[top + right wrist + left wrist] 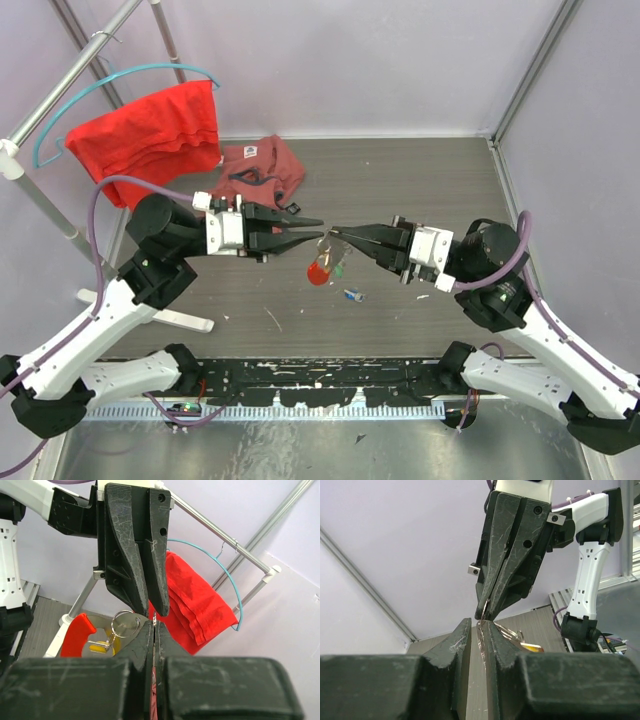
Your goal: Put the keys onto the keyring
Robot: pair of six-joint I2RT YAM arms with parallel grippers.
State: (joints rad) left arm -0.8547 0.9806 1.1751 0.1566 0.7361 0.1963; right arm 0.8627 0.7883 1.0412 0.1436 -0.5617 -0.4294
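Where tips meet, thin silver ring with red oval tag (320, 268) is pinched in right gripper (338, 231); left gripper (320, 230), part open and empty, is pointed at it

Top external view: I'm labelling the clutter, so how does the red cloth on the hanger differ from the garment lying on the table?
The red cloth is bright red; the garment is a duller, pinkish red. The red cloth hangs draped on the teal hanger; the garment lies crumpled on the table. Both are fabric, at the far left.
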